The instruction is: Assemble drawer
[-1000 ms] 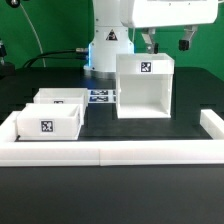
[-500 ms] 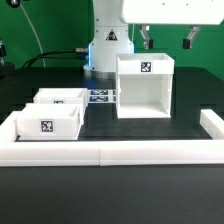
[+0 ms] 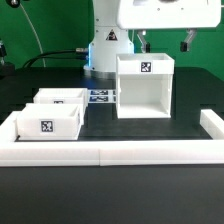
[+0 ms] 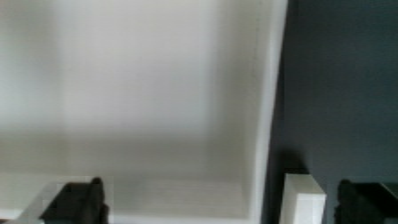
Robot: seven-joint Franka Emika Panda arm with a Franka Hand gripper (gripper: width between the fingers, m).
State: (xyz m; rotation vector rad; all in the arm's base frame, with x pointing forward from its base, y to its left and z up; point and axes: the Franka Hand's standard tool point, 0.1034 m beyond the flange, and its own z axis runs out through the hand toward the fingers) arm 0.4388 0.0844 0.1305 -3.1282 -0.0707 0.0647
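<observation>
The tall white open-fronted casing (image 3: 145, 88) stands upright on the black table, right of centre, with a square tag on its top front edge. Two small white open-top trays sit at the exterior view's left, the nearer one (image 3: 47, 122) tagged on its front and the farther one (image 3: 62, 98) behind it. My gripper (image 3: 162, 42) hangs open and empty just above the casing's top, one finger over its inside and the other beyond its right wall. In the wrist view the gripper (image 4: 221, 205) is wide open over the casing's white surface (image 4: 143, 90), with the black table beside it.
A long low white border rail (image 3: 110, 152) runs along the front of the table, with raised ends at both sides. The marker board (image 3: 100, 97) lies flat between the trays and the casing. The robot base (image 3: 108, 50) stands behind.
The gripper has turned above the casing, and its fingers have stayed wide open. The casing and trays have not moved.
</observation>
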